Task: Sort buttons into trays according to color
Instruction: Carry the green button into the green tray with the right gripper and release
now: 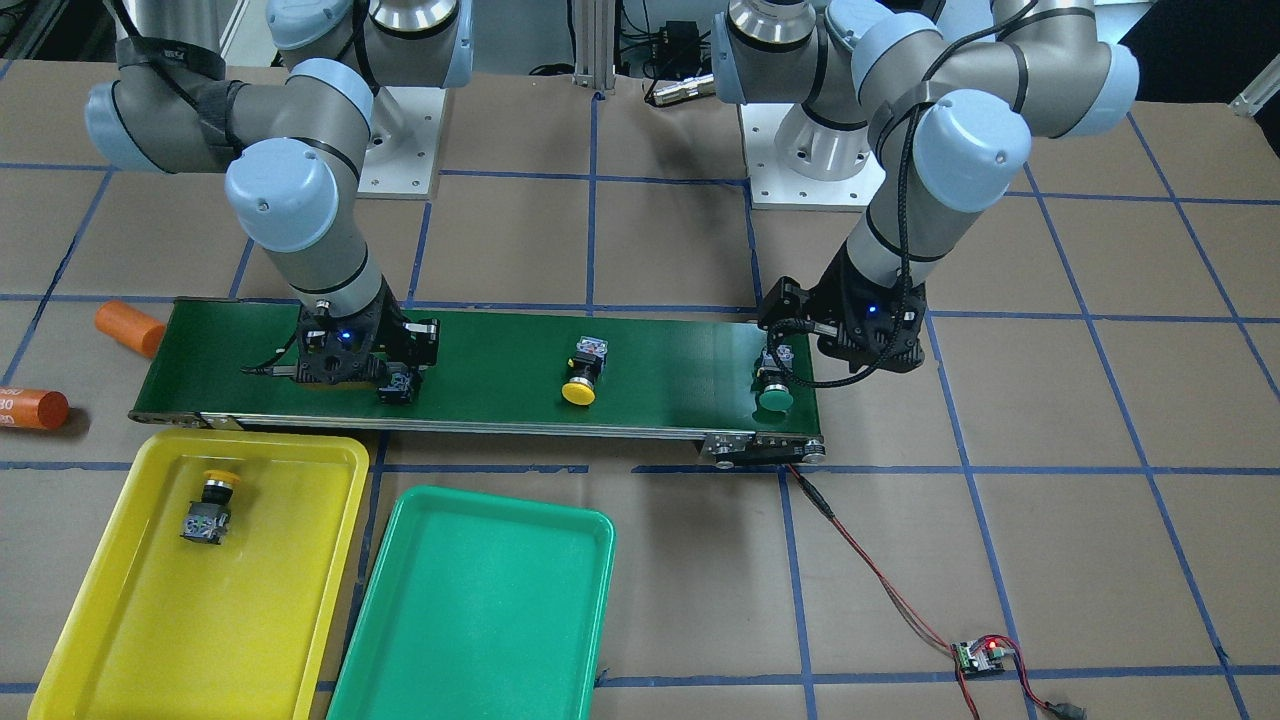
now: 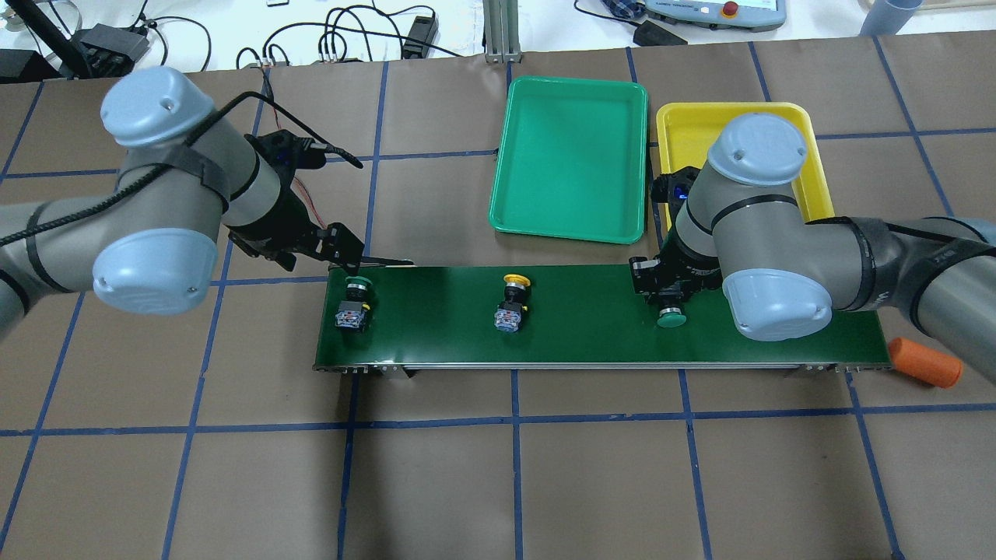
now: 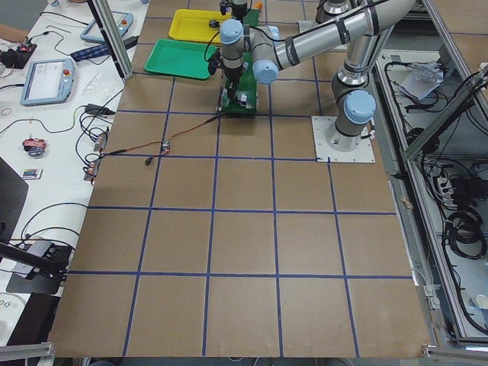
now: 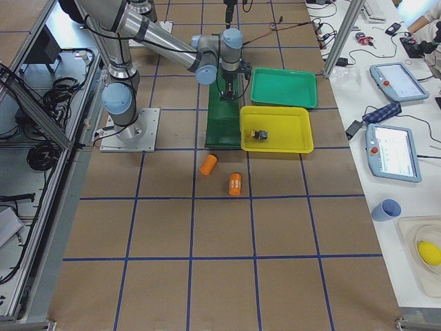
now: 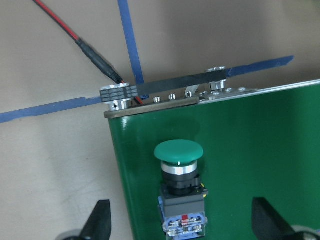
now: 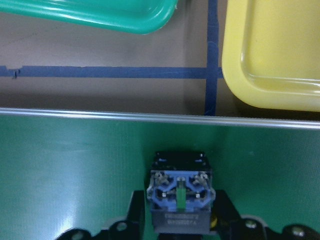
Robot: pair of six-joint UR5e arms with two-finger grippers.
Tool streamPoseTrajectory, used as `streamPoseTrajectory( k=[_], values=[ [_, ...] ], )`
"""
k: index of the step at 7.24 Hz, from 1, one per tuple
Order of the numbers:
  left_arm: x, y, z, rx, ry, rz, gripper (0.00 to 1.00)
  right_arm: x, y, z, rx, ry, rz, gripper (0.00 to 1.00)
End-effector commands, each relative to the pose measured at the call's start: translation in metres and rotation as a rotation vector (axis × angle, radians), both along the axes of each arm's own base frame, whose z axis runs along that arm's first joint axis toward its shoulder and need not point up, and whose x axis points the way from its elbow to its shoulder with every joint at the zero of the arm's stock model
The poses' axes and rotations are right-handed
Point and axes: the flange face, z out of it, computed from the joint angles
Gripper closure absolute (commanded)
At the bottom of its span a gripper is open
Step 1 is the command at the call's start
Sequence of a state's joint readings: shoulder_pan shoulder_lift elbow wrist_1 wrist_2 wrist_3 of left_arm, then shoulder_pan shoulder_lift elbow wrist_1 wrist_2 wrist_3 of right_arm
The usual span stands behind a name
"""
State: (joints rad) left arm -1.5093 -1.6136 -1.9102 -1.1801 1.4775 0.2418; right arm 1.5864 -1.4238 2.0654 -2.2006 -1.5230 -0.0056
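Right hand closing on one green button [image 2: 671, 316], left hand [image 5: 181, 209] agape, above belt [image 2: 591, 330] on blue-taped table [image 2: 498, 482]

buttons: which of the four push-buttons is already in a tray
The yellow-capped push-button lying in the bright yellow plastic tray. The other three are on the dark-green conveyor belt: a second yellow one mid-belt, a green-capped button either side of it.

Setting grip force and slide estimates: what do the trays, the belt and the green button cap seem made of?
Green tray and yellow tray: likely moulded plastic, glossy; light glares off smooth rounded rims. Belt: probably rubber or PVC, somewhat shiny, finely textured up close. Green button cap: seemingly hard plastic, satin, one small highlight; the ring beneath looks like polished metal.
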Motion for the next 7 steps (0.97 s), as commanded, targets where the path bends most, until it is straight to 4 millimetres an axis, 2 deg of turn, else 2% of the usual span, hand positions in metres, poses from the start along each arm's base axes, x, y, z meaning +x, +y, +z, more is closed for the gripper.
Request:
streamPoseTrajectory(
  k=[1, 2, 3, 4, 5, 6, 7],
  values=[
    [0.010, 0.008, 0.087, 0.018, -0.103, 0.015, 0.00, -0.001, -0.013, 0.017, -0.029, 0.006, 0.011, 0.56],
    [0.010, 0.022, 0.119, 0.037, -0.110, 0.081, 0.00, -0.002, -0.020, 0.025, -0.045, 0.023, 0.015, 0.56],
    [0.013, 0.031, 0.138, 0.021, -0.125, 0.114, 0.00, -0.006, -0.029, 0.030, -0.060, 0.052, 0.018, 0.55],
    [0.022, 0.043, 0.149, 0.030, -0.212, 0.122, 0.00, -0.013, -0.052, 0.042, -0.089, 0.056, 0.029, 0.53],
    [0.021, 0.062, 0.165, 0.025, -0.220, 0.127, 0.00, -0.028, -0.073, 0.043, -0.079, 0.077, 0.011, 0.53],
    [0.017, 0.068, 0.165, 0.031, -0.189, 0.146, 0.00, -0.046, -0.087, 0.043, -0.062, 0.070, -0.022, 0.53],
    [0.021, 0.073, 0.165, 0.035, -0.188, 0.174, 0.00, -0.046, -0.092, 0.052, -0.082, 0.059, -0.029, 0.50]
  ],
)
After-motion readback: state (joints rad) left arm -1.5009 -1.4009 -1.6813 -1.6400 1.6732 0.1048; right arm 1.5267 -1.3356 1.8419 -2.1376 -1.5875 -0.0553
